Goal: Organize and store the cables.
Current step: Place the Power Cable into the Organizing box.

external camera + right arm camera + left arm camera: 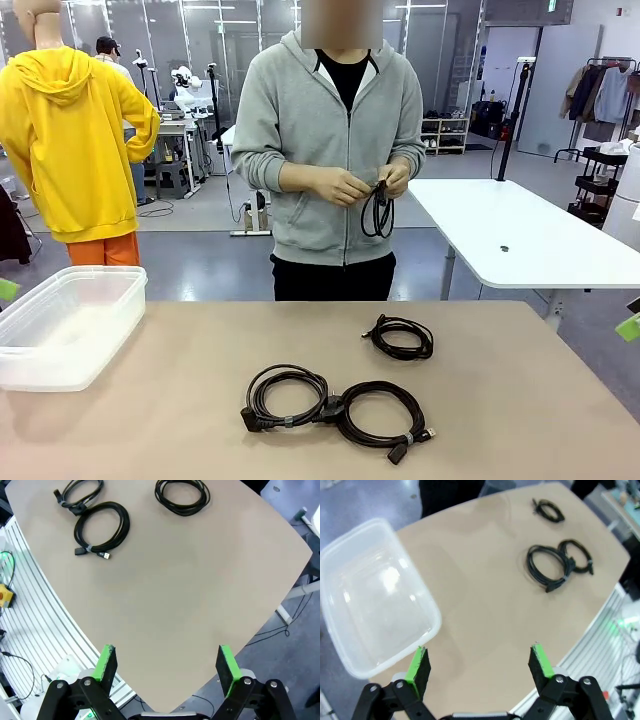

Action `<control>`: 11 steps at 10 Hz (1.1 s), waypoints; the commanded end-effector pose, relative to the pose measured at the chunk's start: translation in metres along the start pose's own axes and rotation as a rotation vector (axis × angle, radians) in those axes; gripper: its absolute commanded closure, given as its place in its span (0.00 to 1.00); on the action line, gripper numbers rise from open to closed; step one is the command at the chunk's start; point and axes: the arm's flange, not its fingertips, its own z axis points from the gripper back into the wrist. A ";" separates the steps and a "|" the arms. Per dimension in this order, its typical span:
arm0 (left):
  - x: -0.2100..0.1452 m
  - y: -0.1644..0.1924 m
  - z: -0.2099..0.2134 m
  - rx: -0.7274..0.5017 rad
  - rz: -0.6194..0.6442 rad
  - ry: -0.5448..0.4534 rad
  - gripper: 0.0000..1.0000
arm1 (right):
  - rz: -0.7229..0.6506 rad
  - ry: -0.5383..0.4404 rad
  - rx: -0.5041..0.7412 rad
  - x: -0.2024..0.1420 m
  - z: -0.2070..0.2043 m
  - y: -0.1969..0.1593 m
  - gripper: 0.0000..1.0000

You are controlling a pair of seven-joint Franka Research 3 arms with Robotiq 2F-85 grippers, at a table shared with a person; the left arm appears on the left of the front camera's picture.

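We count four cables, each a thin black cord wound into a round coil. Three lie on the tabletop point(180, 430). Two of them touch side by side near the middle, toward our near edge: the left coil point(288, 420), with a dark plug at its near left, and the right coil point(407, 438), tied with a small pale band, its plug ends pointing to the near right. The third coil point(405, 353) lies apart from that pair, farther off and a little to the right. The fourth cable point(377, 235) hangs as a small loop beyond the far edge, where a person in a grey hoodie holds it with one hand point(340, 187) and the other hand point(393, 178) close together at the waist.

One clear plastic tub point(70, 370) stands at the far left of the tabletop, well apart from all the coils.

There are two sets of jaws. The left jaws stand wide apart, their green pads point(418, 662) above the near left of the tabletop just beside the tub. The right jaws also stand wide apart over bare tabletop at the right, well apart from the three coils.
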 end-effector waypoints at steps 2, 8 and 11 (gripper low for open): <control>0.080 -0.062 -0.049 -0.008 -0.193 0.108 0.00 | 0.010 0.003 0.002 -0.002 0.003 0.001 0.00; 0.167 -0.206 -0.182 -0.107 -0.360 0.358 0.00 | 0.010 0.003 0.002 -0.002 0.003 0.001 0.00; 0.152 -0.247 -0.245 -0.184 -0.518 0.480 0.00 | 0.010 0.003 0.002 -0.002 0.003 0.001 0.00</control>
